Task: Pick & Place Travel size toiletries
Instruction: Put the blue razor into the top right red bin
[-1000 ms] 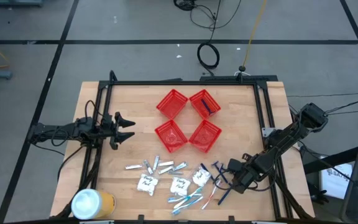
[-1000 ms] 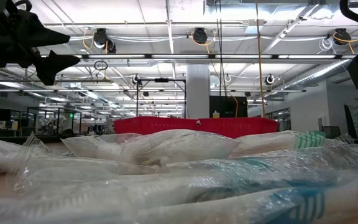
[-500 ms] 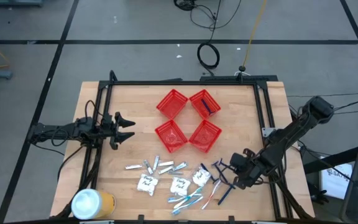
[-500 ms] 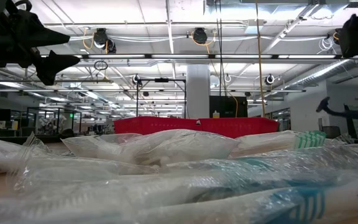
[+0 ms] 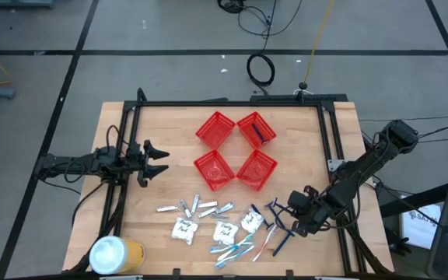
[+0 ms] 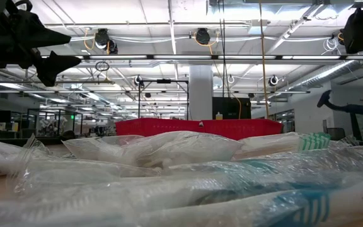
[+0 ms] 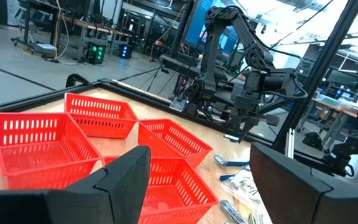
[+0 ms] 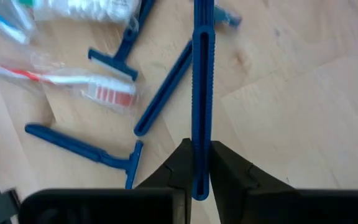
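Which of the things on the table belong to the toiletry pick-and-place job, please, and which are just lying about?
Part of the job:
- blue razor held in the right gripper
- loose razors
- toothbrushes
- white sachets
- small tubes
- red baskets, one already holding a razor

Just lying about:
- yellow can
- left gripper, waiting open at the table's left edge

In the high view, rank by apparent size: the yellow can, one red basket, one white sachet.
1. Yellow can, largest, as it stands taller and nearer the overhead camera.
2. Red basket, smaller.
3. White sachet, clearly smallest.
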You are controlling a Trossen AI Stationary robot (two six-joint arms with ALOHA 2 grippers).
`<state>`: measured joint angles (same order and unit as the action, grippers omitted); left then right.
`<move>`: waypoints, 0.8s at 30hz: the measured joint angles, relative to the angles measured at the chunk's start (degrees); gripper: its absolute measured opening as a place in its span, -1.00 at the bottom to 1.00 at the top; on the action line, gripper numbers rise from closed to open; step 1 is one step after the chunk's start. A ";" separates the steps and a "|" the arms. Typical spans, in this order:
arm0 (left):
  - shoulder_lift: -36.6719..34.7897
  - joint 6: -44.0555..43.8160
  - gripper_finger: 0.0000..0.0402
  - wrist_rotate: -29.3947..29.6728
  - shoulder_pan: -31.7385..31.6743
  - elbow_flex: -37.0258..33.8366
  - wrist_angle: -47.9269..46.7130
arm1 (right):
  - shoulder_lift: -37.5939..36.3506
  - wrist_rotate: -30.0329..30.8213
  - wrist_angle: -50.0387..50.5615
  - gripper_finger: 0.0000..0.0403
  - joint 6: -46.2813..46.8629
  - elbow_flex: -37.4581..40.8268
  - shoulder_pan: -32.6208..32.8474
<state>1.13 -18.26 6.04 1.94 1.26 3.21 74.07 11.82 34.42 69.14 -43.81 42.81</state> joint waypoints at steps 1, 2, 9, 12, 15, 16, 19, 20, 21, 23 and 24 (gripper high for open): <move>0.00 0.00 0.35 0.00 0.01 0.00 -0.01 | 0.00 0.68 -0.24 -0.85 -0.02 -0.04 -0.01; 0.00 0.02 0.35 0.00 0.01 0.00 -0.01 | 0.00 1.58 -0.49 -0.85 -0.13 -0.04 -0.07; -0.02 0.00 0.35 0.00 -0.01 0.00 -0.01 | 0.00 4.83 -3.97 -0.85 -4.65 -0.07 -2.06; -0.02 0.00 0.35 0.01 0.00 0.00 -0.01 | -0.03 6.25 -5.69 -0.84 -7.97 -0.07 -3.49; -0.02 0.00 0.35 0.00 -0.01 0.00 -0.01 | -0.03 6.36 -8.32 -0.84 -12.11 -0.07 -5.11; 0.00 0.00 0.35 0.00 0.01 0.00 -0.01 | -0.03 6.36 -9.14 -0.85 -13.53 -0.07 -5.69; 0.00 0.00 0.35 0.00 -0.01 0.00 -0.01 | -0.03 6.36 -12.31 -0.86 -18.68 -0.07 -7.25; -0.01 0.00 0.35 0.00 -0.01 0.00 0.00 | -0.03 6.36 -13.35 -0.85 -20.50 -0.07 -7.75; 0.00 0.00 0.35 0.01 -0.01 0.00 -0.01 | -0.03 6.37 -14.39 -0.84 -22.29 -0.07 -8.20; 0.00 0.00 0.35 0.00 0.01 0.00 -0.01 | -0.03 6.33 -16.50 -0.83 -25.82 -0.07 -9.26; 0.00 0.01 0.35 0.00 0.00 0.00 0.00 | -0.03 6.32 -17.75 -0.83 -27.62 -0.01 -9.84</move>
<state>1.12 -18.25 6.04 1.94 1.26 3.22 74.04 18.14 16.66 41.52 -43.82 32.97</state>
